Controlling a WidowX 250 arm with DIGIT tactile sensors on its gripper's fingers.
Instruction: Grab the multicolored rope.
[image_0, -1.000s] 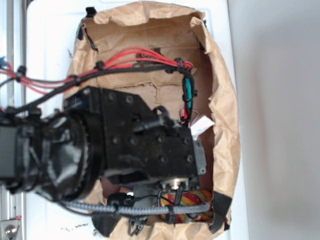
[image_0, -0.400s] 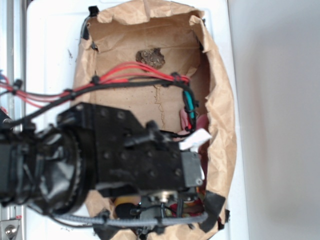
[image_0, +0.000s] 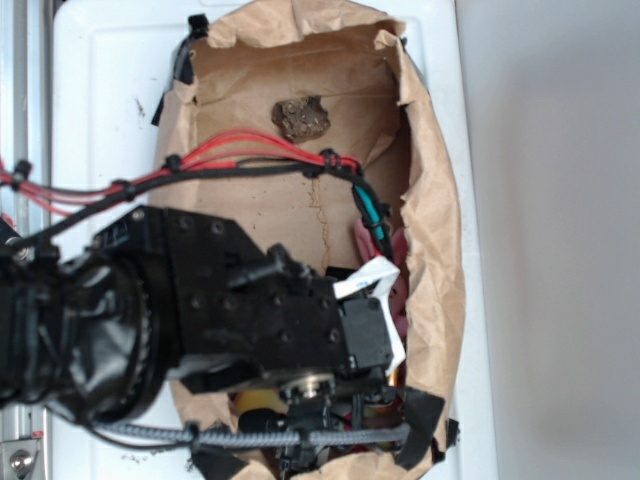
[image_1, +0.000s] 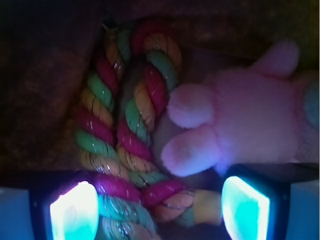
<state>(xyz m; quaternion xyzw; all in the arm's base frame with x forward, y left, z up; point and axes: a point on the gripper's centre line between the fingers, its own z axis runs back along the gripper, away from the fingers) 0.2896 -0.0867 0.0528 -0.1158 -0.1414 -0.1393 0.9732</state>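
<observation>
The gripper (image_1: 160, 207) is spread wide with the multicolored rope (image_1: 132, 135) lying doubled over between its fingers, not squeezed yet, so it looks lined up to clamp. A pink bunny (image_1: 240, 125) presses against the rope's right side and could get pinched too.

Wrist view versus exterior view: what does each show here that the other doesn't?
Only the wrist view shows the thick twisted rope of red, yellow and green strands lying folded beside the fluffy pink plush toy, with the open gripper straddling the rope's lower coils.

Only the exterior view shows the crumpled brown paper bag, the small dark lump inside it, and the black robot arm.

Both show the gripper reaching into the bag.
</observation>
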